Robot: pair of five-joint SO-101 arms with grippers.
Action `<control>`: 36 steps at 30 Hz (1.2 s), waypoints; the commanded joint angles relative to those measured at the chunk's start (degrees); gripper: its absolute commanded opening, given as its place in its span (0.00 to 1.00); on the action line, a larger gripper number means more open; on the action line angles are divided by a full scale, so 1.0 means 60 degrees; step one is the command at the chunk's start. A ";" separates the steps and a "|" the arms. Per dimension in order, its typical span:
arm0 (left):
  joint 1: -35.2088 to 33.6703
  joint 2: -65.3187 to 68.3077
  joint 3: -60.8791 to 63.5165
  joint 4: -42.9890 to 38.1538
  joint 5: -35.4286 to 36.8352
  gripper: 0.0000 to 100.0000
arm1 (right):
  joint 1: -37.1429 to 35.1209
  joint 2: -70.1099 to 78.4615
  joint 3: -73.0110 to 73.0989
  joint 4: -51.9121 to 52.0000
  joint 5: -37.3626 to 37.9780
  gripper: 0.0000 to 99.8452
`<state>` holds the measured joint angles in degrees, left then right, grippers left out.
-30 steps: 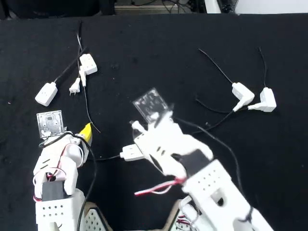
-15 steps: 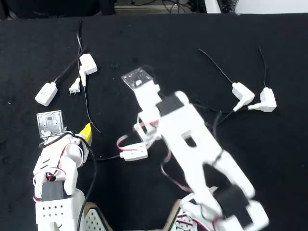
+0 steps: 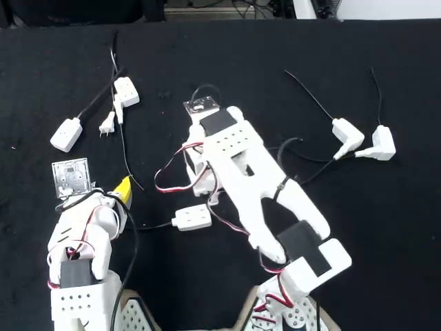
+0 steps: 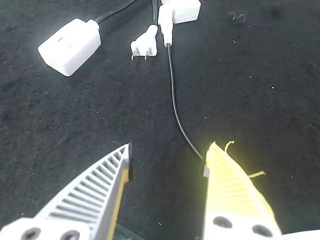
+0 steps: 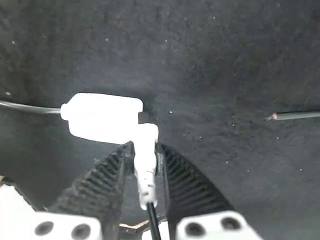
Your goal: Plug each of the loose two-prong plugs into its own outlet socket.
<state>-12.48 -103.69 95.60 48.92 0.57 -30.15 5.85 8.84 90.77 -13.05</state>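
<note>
Since a second ago the right arm (image 3: pixel 255 186) has swung out across the table and folded back, so its wrist now sits farther up the black cloth (image 3: pixel 275 48), while the left arm (image 3: pixel 83 234) has kept its place. The plug (image 5: pixel 145 170) is a small, smooth, white moulded piece with a thin black cord leaving its tail. The right gripper (image 5: pixel 145 149) is clamped on it, its dark ribbed fingers pressing both flanks. The plug's rounded head touches one end of the socket (image 5: pixel 102 116), a glossy white block with soft corners that lies flat near the middle of the cloth, a grey lead running from its other end. We cannot tell whether the prongs have gone in, as the joint is seen only from above. The cloth is matt and felt-like, flecked with pale lint. The left gripper (image 4: pixel 168 148) hangs spread wide above it, one finger white and ribbed, the other yellow, and a thin black cable (image 4: pixel 175 110) runs up to the yellow tip. Beyond lie a loose plug (image 4: pixel 143 46) with two bare metal prongs and, near it, a boxy second socket (image 4: pixel 70 46). Well apart, at the cloth's far side, rests a pair of white cord ends (image 3: pixel 382 143).
</note>
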 commanded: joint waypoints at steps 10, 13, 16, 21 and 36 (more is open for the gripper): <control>-0.0081 -0.0103 -0.0198 0.0029 0.0073 0.25 | -0.0835 -0.0037 -0.0242 0.0117 -0.0205 0.01; -0.0081 -0.0103 -0.0198 0.0029 0.0073 0.25 | -0.0835 -0.0022 -0.0007 0.0132 -0.0205 0.01; -0.0081 -0.0103 -0.0198 0.0029 0.0073 0.25 | -0.0791 0.0037 0.0168 0.0117 -0.0220 0.01; -0.0066 -0.0103 -0.0198 0.0015 0.0073 0.25 | -0.0791 0.0037 0.0242 0.0132 -0.0234 0.01; -0.0081 -0.0103 -0.0212 0.0015 0.0059 0.25 | -0.0835 0.0051 0.0462 0.0059 -0.0220 0.01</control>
<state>-12.48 -103.69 95.60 48.92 0.57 -34.20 6.37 11.56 91.30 -13.67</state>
